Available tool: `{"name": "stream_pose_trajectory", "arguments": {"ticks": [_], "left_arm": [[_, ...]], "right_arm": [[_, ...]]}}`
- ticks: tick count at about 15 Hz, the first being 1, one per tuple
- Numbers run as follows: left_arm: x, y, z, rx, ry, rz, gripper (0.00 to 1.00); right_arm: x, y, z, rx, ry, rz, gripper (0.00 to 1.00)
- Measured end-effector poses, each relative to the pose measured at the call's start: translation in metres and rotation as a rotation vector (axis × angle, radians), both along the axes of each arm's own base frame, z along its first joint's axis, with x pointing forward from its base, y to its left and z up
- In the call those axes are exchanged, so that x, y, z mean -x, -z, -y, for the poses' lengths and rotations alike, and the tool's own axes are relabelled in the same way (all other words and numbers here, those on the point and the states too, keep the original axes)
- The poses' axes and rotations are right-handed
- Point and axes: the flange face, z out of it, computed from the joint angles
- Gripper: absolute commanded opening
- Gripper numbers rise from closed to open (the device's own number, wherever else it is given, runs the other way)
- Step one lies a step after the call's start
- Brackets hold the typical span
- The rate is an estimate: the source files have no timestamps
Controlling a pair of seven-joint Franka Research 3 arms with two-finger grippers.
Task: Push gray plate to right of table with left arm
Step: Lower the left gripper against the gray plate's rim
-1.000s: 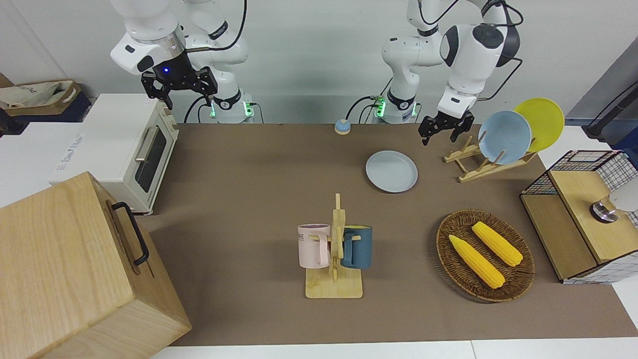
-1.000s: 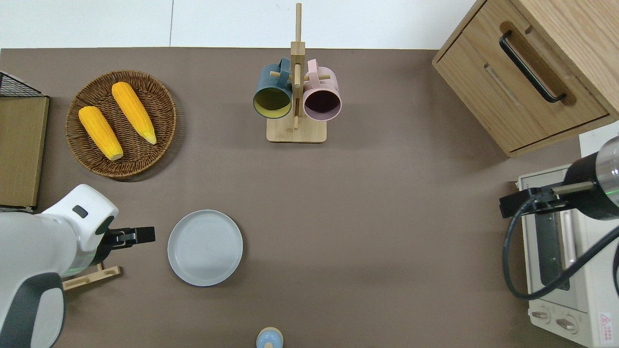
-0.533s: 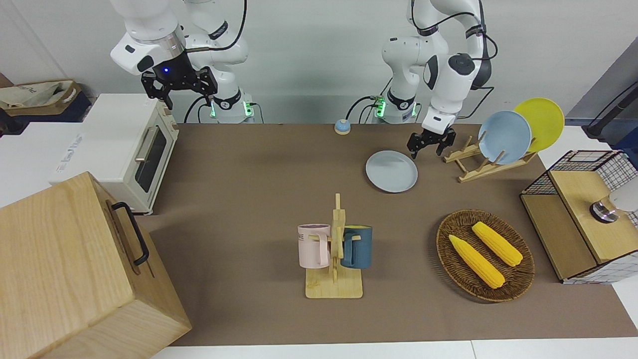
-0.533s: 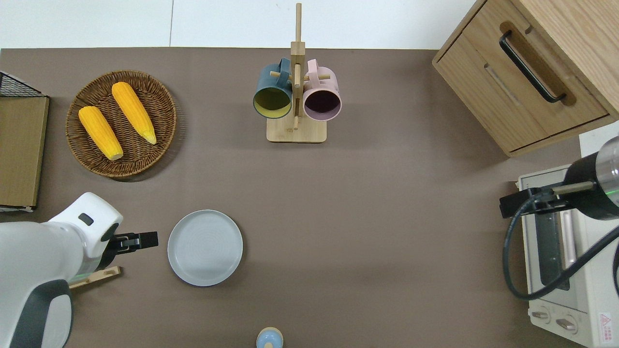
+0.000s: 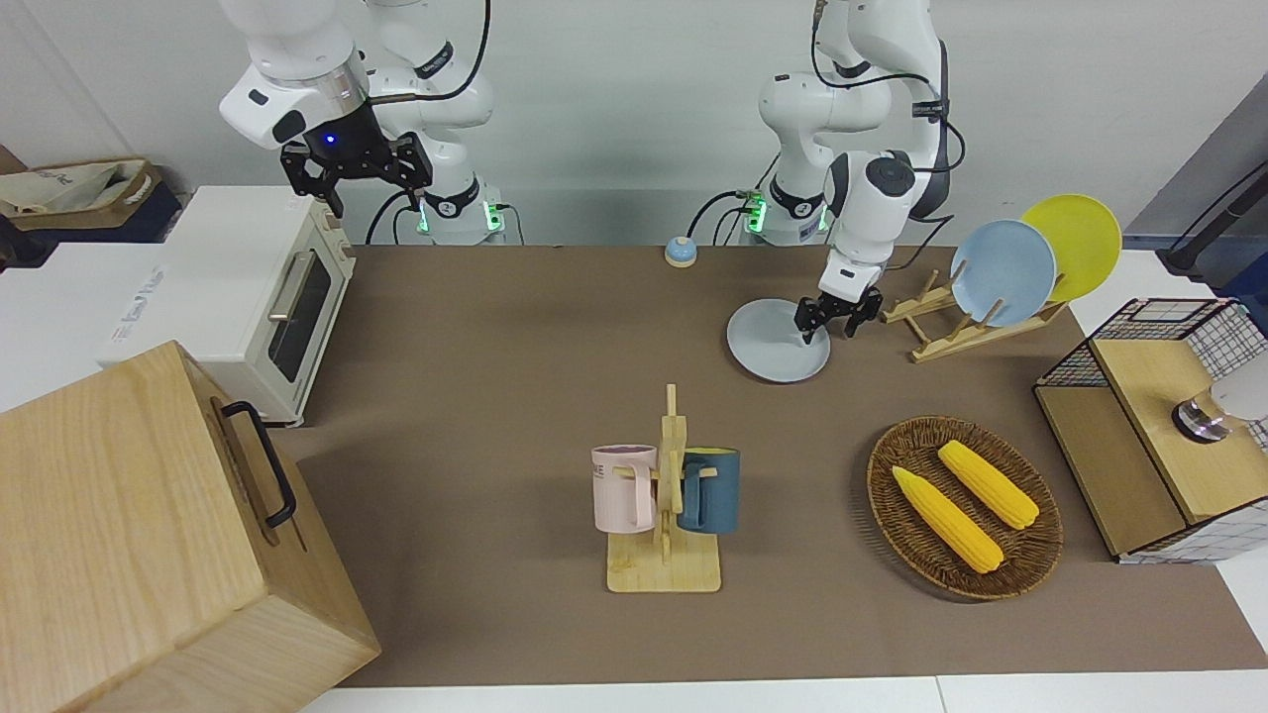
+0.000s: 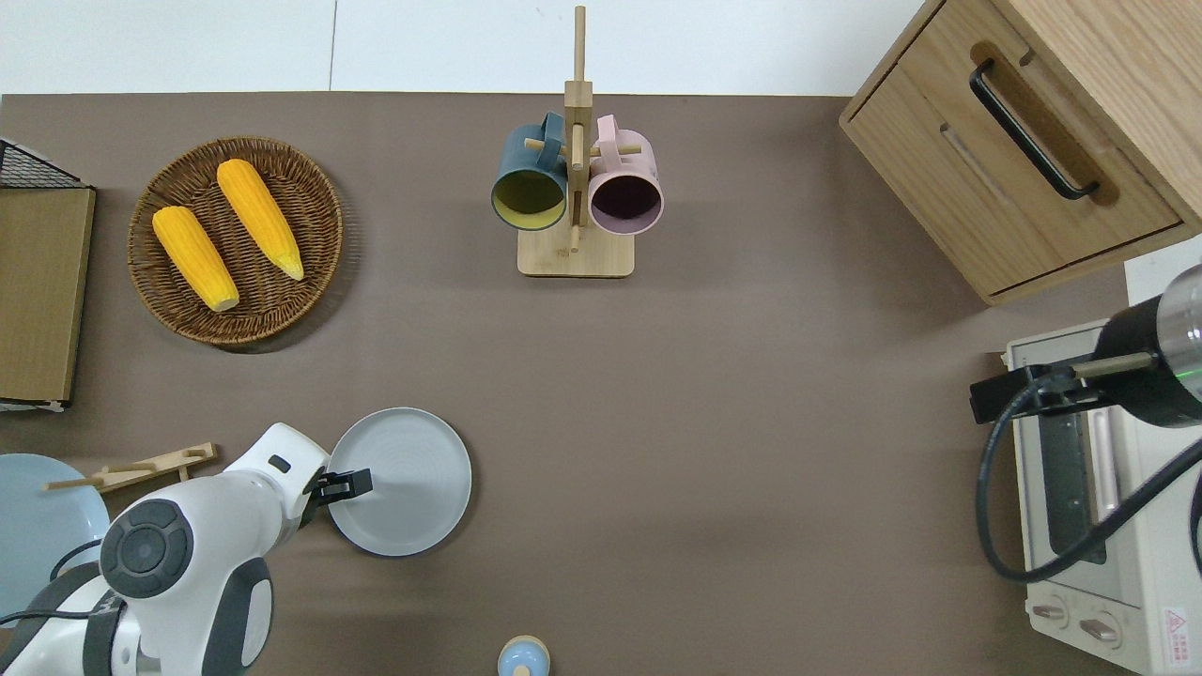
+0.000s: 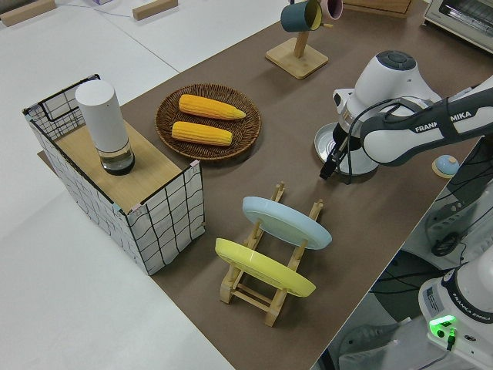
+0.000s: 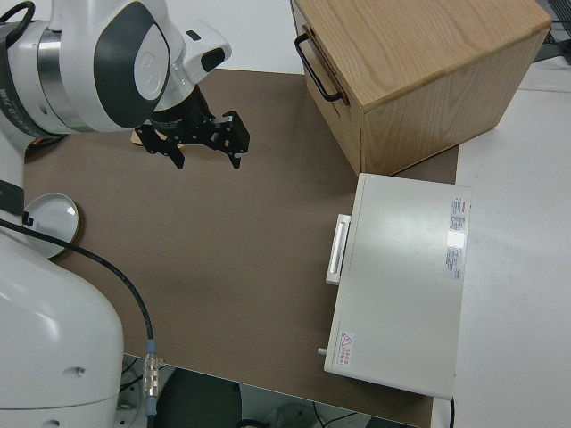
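Note:
The gray plate (image 5: 768, 349) lies flat on the brown table (image 5: 495, 396), toward the left arm's end; it also shows in the overhead view (image 6: 413, 488) and the left side view (image 7: 323, 141). My left gripper (image 5: 828, 325) is low at the plate's rim on the side toward the dish rack, seen in the overhead view (image 6: 344, 485) and the left side view (image 7: 331, 166). It is open, with one finger over the plate and the other outside the rim. My right arm is parked, its gripper (image 5: 357, 176) open.
A wooden dish rack holds a sky-blue plate (image 5: 1003, 272) and a yellow plate (image 5: 1075, 243) beside the gray plate. A wicker basket of corn (image 5: 966, 505), a mug stand (image 5: 666, 495), a small bell (image 5: 680, 253), a toaster oven (image 5: 267, 297) and a wooden cabinet (image 5: 149, 535) stand around.
My left gripper has come down and moved from beside the dish rack to the gray plate's rim. The plate has not moved. The right arm is still.

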Motion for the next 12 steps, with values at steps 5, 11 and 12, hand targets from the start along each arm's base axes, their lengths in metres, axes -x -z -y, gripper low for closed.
{"name": "stream_pose_trajectory", "arguments": {"ticks": [5, 11, 12], "left_arm": [[-0.0015, -0.0002, 0.0014, 0.002, -0.014, 0.005, 0.00], [-0.0011, -0.0063, 0.0046, 0.003, -0.007, 0.018, 0.00], [-0.0011, -0.0063, 0.0046, 0.003, -0.007, 0.018, 0.00]], "right_arm": [[0.0000, 0.0000, 0.0000, 0.000, 0.000, 0.000, 0.983], [0.0000, 0.0000, 0.0000, 0.000, 0.000, 0.000, 0.983], [0.0000, 0.0000, 0.0000, 0.000, 0.000, 0.000, 0.983]]}}
